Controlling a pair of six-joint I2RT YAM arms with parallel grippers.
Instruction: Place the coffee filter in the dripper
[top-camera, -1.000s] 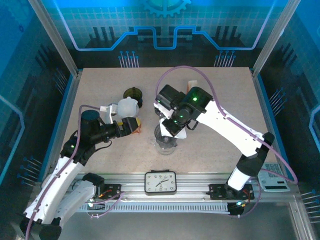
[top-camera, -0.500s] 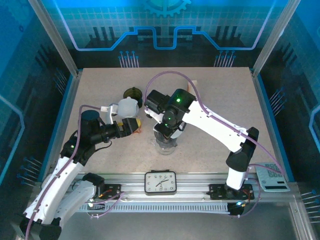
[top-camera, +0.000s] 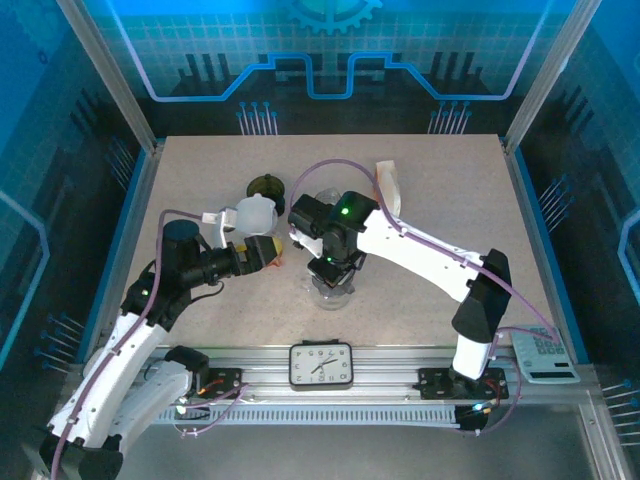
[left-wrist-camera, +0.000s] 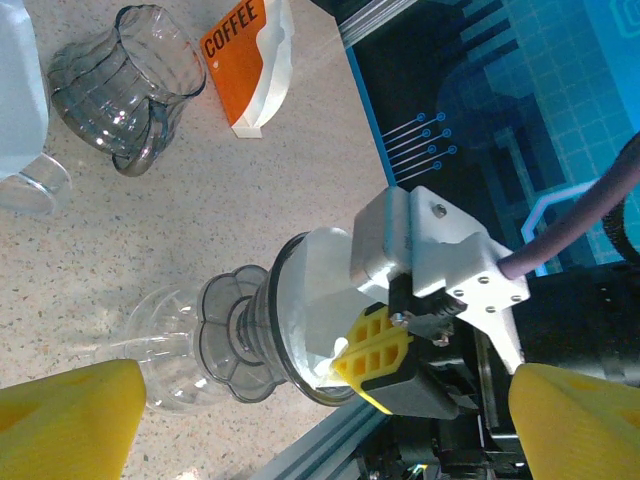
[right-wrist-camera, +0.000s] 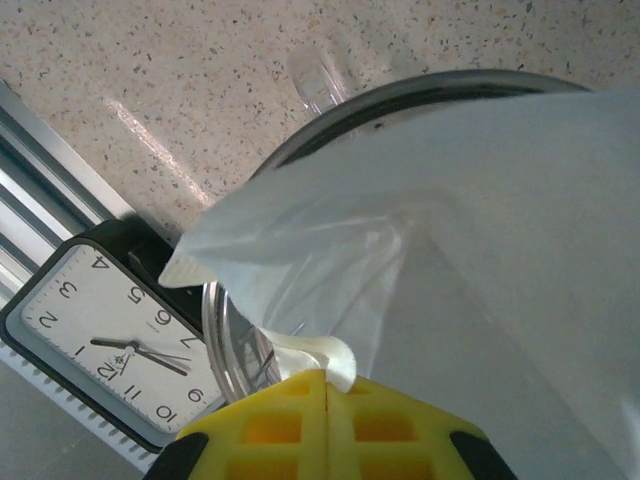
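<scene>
The white paper coffee filter (right-wrist-camera: 470, 200) sits tilted in the mouth of the clear dripper (left-wrist-camera: 235, 325), its lower edge pinched by my right gripper (right-wrist-camera: 328, 378), which is shut on it. In the left wrist view the filter (left-wrist-camera: 312, 290) fills the dripper's cone, and the right gripper (left-wrist-camera: 372, 352) is at its rim. The dripper (top-camera: 332, 287) stands on a clear glass base near the middle front of the table, under the right gripper (top-camera: 335, 266). My left gripper (top-camera: 268, 250) hangs open just left of the dripper, with nothing between its yellow fingers (left-wrist-camera: 70, 415).
A clock (top-camera: 321, 364) lies on the front rail right below the dripper. A white jug (top-camera: 255, 213) and a dark round lid (top-camera: 264, 187) are behind the left gripper. An orange coffee bag (left-wrist-camera: 245, 60), a smoky glass pitcher (left-wrist-camera: 125, 85) and a calculator (top-camera: 548, 355) are also here.
The right arm has swung left and down over the dripper, carrying the filter into its mouth. The left arm has stayed still.
</scene>
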